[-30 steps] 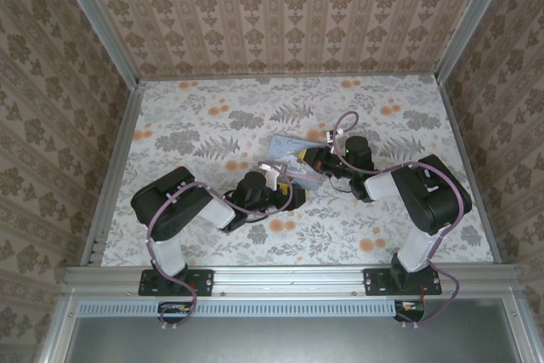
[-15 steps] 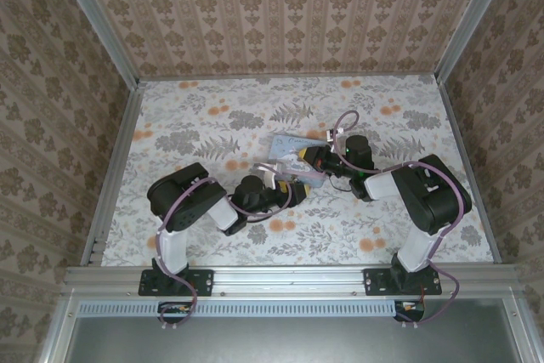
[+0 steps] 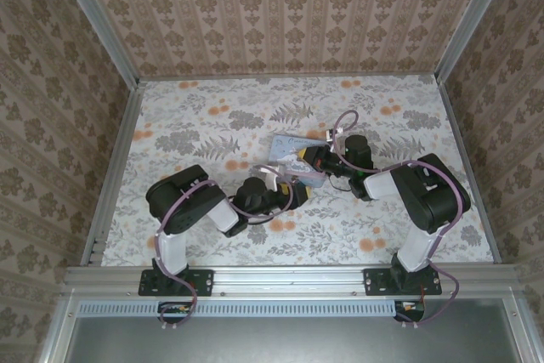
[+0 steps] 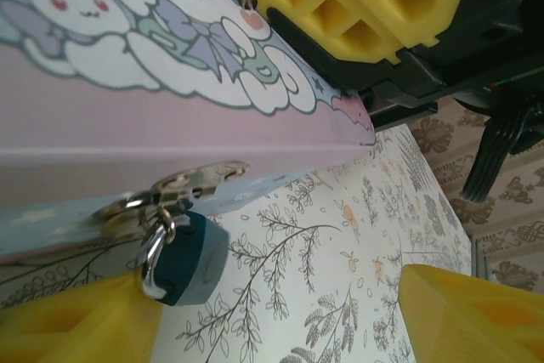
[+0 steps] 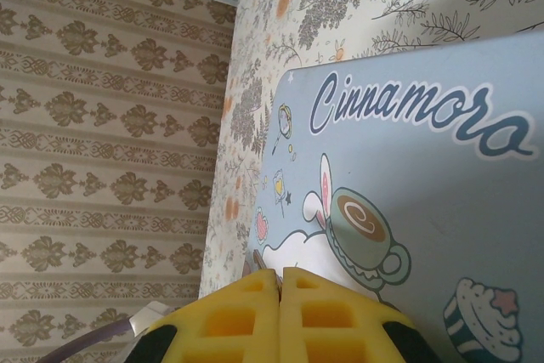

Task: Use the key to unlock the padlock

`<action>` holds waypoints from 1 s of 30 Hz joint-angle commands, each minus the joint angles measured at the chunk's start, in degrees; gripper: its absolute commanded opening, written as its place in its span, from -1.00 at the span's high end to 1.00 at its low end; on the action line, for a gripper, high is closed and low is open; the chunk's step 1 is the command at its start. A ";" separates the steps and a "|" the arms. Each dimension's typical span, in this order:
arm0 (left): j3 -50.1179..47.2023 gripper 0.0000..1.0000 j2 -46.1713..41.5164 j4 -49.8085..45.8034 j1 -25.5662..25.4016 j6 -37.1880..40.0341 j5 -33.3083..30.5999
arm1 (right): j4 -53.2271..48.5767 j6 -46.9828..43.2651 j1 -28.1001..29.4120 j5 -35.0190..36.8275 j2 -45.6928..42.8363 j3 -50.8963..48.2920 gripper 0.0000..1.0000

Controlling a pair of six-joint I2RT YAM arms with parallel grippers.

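Two claws, near to far. Left claw (image 4: pixel 276 316): fingers spread wide, holding nothing. Padlock (image 4: pixel 189 259): teal, just ahead, beside one finger, hanging from the latch (image 4: pixel 183 184) of the tin (image 4: pixel 127 125). Right claw (image 5: pixel 280 282): beyond, over the tin, pads pressed together, nothing seen between.

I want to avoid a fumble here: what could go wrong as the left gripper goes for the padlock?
The padlock hangs loose from the clasp of the tin, off to one side of the open left gripper, so closing may knock it aside instead of pinching it. A push could also slide the tin; the shut right gripper seems not to clamp it.
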 commanded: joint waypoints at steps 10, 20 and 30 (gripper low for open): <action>2.93 -0.42 5.71 0.79 -0.31 -2.44 -2.51 | -0.57 -0.42 -0.29 -1.18 0.70 0.52 1.00; 3.13 0.01 6.82 0.97 -0.36 -3.40 -3.85 | -0.22 -0.27 -0.58 -1.28 0.44 0.24 1.00; 2.93 0.40 7.40 1.06 -0.24 -4.45 -4.53 | 0.05 0.07 -0.85 -1.61 0.31 0.45 1.00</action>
